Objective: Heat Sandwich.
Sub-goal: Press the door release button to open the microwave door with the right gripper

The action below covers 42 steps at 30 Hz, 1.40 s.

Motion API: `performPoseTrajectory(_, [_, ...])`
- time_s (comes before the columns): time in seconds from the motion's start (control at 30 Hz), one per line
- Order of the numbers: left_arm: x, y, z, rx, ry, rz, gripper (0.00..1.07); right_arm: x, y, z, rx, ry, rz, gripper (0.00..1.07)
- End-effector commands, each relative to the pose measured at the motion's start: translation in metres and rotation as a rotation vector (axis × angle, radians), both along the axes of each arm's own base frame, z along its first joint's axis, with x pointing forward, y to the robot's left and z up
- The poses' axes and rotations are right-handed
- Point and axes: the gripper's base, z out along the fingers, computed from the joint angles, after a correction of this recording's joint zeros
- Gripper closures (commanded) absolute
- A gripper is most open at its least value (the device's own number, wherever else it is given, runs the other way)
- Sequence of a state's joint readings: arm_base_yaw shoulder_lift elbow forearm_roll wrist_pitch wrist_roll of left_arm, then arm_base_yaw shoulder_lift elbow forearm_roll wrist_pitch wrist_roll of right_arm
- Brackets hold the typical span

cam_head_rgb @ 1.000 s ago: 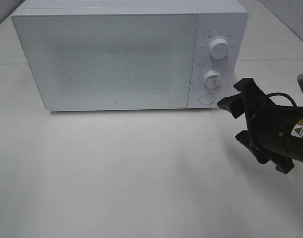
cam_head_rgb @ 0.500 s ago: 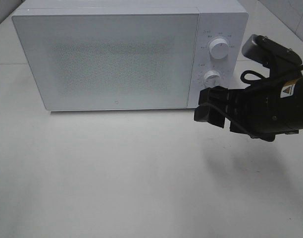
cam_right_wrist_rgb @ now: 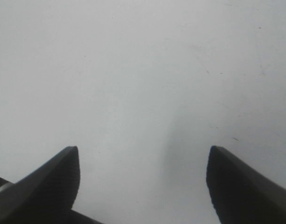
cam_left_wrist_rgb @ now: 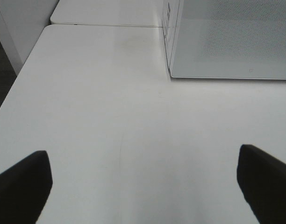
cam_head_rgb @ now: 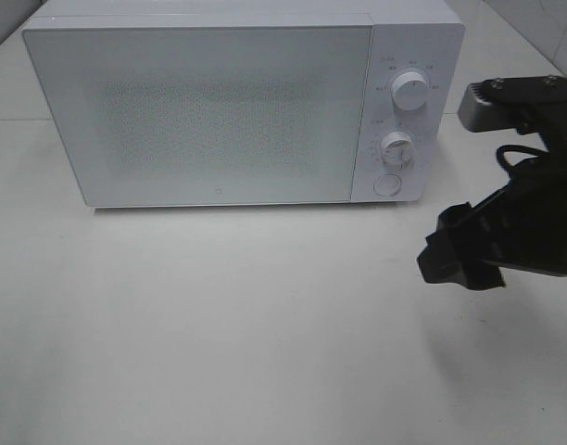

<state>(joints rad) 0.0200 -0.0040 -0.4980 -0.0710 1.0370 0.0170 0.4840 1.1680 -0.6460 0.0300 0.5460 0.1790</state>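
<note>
Since the earlier frames the black right gripper (cam_head_rgb: 450, 255) has swung in toward the control panel, then drawn back near the table's right edge. Over the left part of the white table (cam_head_rgb: 219, 324), the left gripper (cam_left_wrist_rgb: 143, 168) hangs with its black fingers (cam_left_wrist_rgb: 26, 184) spread fully and holding nothing, probably waiting. Along the back edge sits the white box-shaped microwave oven (cam_head_rgb: 209, 107), its frosted door (cam_head_rgb: 200, 190) shut. The sandwich is nowhere in view; whether it lies behind that door cannot be told. On the panel are an upper dial (cam_head_rgb: 409, 91), a lower dial (cam_head_rgb: 396, 146) and a round button (cam_head_rgb: 386, 184). The right gripper's fingers (cam_right_wrist_rgb: 45, 186) stand wide apart and empty. Bare table runs to the front edge.
</note>
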Motion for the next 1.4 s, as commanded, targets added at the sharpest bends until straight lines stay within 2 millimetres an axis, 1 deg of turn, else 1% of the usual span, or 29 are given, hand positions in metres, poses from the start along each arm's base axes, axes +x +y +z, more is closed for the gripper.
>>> performPoseTrajectory(0.03, [-0.004, 0.0, 0.0, -0.002, -0.026, 0.002, 0.05, -0.013, -0.012, 0.015, -0.06, -0.023, 0.029, 0.33])
performPoseTrajectory(0.13, [-0.004, 0.0, 0.0, -0.002, -0.026, 0.002, 0.05, -0.031, -0.024, 0.029, -0.085, -0.027, 0.031, 0.33])
performPoseTrajectory(0.17, [-0.004, 0.0, 0.0, -0.002, -0.026, 0.002, 0.05, -0.031, -0.024, 0.029, -0.085, -0.027, 0.031, 0.33])
performPoseTrajectory(0.23, [-0.004, 0.0, 0.0, -0.002, -0.026, 0.002, 0.05, -0.04, -0.03, 0.034, -0.096, -0.036, 0.031, 0.33])
performPoseTrajectory(0.27, [-0.004, 0.0, 0.0, -0.002, -0.026, 0.002, 0.05, -0.05, -0.036, 0.041, -0.101, -0.051, 0.029, 0.33])
performPoseTrajectory(0.3, [-0.004, 0.0, 0.0, -0.002, -0.026, 0.002, 0.05, -0.055, -0.039, 0.044, -0.103, -0.059, 0.027, 0.33])
performPoseTrajectory(0.33, [-0.004, 0.0, 0.0, -0.002, -0.026, 0.002, 0.05, -0.055, -0.039, 0.044, -0.103, -0.059, 0.027, 0.33])
performPoseTrajectory(0.37, [-0.004, 0.0, 0.0, -0.002, -0.026, 0.002, 0.05, -0.06, -0.042, 0.046, -0.102, -0.066, 0.025, 0.33])
performPoseTrajectory(0.4, [-0.004, 0.0, 0.0, -0.002, -0.026, 0.002, 0.05, -0.072, -0.049, 0.052, -0.089, -0.097, 0.021, 0.33])
performPoseTrajectory(0.43, [-0.004, 0.0, 0.0, -0.002, -0.026, 0.002, 0.05, -0.077, -0.051, 0.055, -0.082, -0.11, 0.019, 0.33])
performPoseTrajectory(0.47, [-0.004, 0.0, 0.0, -0.002, -0.026, 0.002, 0.05, -0.077, -0.051, 0.055, -0.082, -0.11, 0.019, 0.33])
performPoseTrajectory(0.53, [-0.004, 0.0, 0.0, -0.002, -0.026, 0.002, 0.05, -0.088, -0.057, 0.06, -0.067, -0.141, 0.014, 0.33])
performPoseTrajectory(0.57, [-0.004, 0.0, 0.0, -0.002, -0.026, 0.002, 0.05, -0.1, -0.063, 0.064, -0.051, -0.163, 0.009, 0.33])
performPoseTrajectory(0.6, [-0.004, 0.0, 0.0, -0.002, -0.026, 0.002, 0.05, -0.105, -0.066, 0.065, -0.048, -0.169, 0.006, 0.33])
performPoseTrajectory(0.63, [-0.004, 0.0, 0.0, -0.002, -0.026, 0.002, 0.05, -0.105, -0.066, 0.065, -0.048, -0.169, 0.006, 0.33])
performPoseTrajectory(0.8, [-0.004, 0.0, 0.0, -0.002, -0.026, 0.002, 0.05, -0.13, -0.079, 0.071, -0.012, -0.235, -0.006, 0.33])
performPoseTrajectory(0.83, [-0.004, 0.0, 0.0, -0.002, -0.026, 0.002, 0.05, -0.13, -0.079, 0.071, -0.012, -0.235, -0.006, 0.33])
performPoseTrajectory(0.93, [-0.004, 0.0, 0.0, -0.002, -0.026, 0.002, 0.05, -0.143, -0.086, 0.074, 0.014, -0.287, -0.04, 0.33])
performPoseTrajectory(1.0, [-0.004, 0.0, 0.0, -0.002, -0.026, 0.002, 0.05, -0.146, -0.089, 0.074, 0.014, -0.299, -0.062, 0.33])
performPoseTrajectory(1.03, [-0.004, 0.0, 0.0, -0.002, -0.026, 0.002, 0.05, -0.153, -0.093, 0.074, 0.012, -0.324, -0.106, 0.33])
performPoseTrajectory(1.13, [-0.004, 0.0, 0.0, -0.002, -0.026, 0.002, 0.05, -0.164, -0.099, 0.074, 0.0, -0.382, -0.154, 0.33])
performPoseTrajectory(1.17, [-0.004, 0.0, 0.0, -0.002, -0.026, 0.002, 0.05, -0.164, -0.099, 0.074, 0.0, -0.382, -0.154, 0.33])
performPoseTrajectory(1.23, [-0.004, 0.0, 0.0, -0.002, -0.026, 0.002, 0.05, -0.172, -0.102, 0.067, -0.022, -0.42, -0.176, 0.33])
performPoseTrajectory(1.3, [-0.004, 0.0, 0.0, -0.002, -0.026, 0.002, 0.05, -0.177, -0.103, 0.059, -0.021, -0.434, -0.199, 0.33])
performPoseTrajectory(1.37, [-0.004, 0.0, 0.0, -0.002, -0.026, 0.002, 0.05, -0.179, -0.103, 0.056, -0.018, -0.441, -0.211, 0.33])
performPoseTrajectory(1.4, [-0.004, 0.0, 0.0, -0.002, -0.026, 0.002, 0.05, -0.184, -0.103, 0.048, -0.007, -0.463, -0.231, 0.33])
